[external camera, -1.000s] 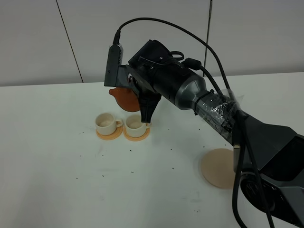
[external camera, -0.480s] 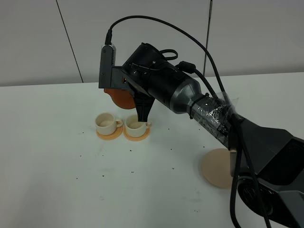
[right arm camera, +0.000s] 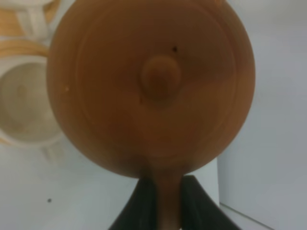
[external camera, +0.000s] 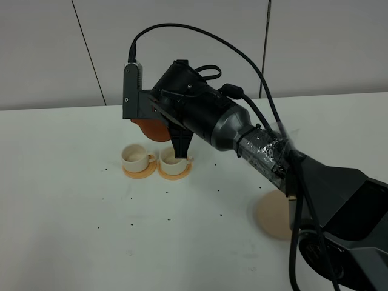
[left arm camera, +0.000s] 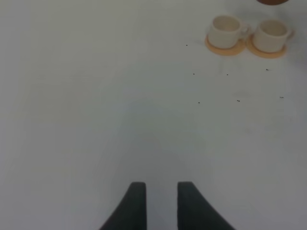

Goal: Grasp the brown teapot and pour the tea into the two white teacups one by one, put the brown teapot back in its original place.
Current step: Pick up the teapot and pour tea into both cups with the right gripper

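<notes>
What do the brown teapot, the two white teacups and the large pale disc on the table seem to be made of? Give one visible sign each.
The brown teapot: likely unglazed clay, matte reddish-brown with faint rings on its lid. The two white teacups: probably glazed ceramic, smooth and cream-white. The large disc: perhaps wood or cork, pale beige and matte; grain too blurred to tell.

Brown teapot (external camera: 147, 128): round reddish-brown clay body, knobbed lid turned toward the right wrist view. It is up off the table, above and just behind the two white teacups (external camera: 134, 156), and mostly hidden in the high view.

Teacups: small, cream-white, upright, side by side, each on a small orange-tan coaster (external camera: 174, 173).

Pale beige coaster disc (external camera: 271, 217): flat on the table, well apart from the cups, to their right in the high view.
</notes>
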Robot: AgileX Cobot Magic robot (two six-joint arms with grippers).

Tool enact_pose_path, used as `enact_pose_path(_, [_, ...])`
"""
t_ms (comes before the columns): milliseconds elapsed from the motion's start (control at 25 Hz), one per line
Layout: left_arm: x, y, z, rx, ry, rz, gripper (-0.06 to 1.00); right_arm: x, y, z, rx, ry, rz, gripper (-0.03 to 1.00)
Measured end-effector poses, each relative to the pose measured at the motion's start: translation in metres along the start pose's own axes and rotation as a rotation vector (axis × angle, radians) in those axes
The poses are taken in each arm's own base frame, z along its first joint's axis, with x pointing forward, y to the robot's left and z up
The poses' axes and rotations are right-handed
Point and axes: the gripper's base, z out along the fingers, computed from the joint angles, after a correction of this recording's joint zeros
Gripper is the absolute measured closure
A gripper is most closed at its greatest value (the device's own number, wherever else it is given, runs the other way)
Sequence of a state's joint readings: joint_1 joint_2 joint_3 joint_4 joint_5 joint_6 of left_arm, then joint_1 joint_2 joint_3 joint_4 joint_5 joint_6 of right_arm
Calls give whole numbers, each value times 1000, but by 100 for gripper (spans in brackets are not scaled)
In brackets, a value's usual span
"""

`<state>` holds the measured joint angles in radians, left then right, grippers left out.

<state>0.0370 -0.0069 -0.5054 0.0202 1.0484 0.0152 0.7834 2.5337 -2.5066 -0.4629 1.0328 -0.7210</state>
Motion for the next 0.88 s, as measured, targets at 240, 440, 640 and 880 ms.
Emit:
enact_pose_path(240, [0,0,0,0,0,0,71,-5,8,7,-1,6,-45,87])
enact_pose_path(440, [0,0,0,0,0,0,71,-8,9,7,7,-4,-62,87])
enact_pose_path(640, [0,0,0,0,0,0,71,-9,10,7,15,3,-82,87])
enact_pose_path(880, [0,0,0,0,0,0,71,-9,10,7,17,5,-87,87])
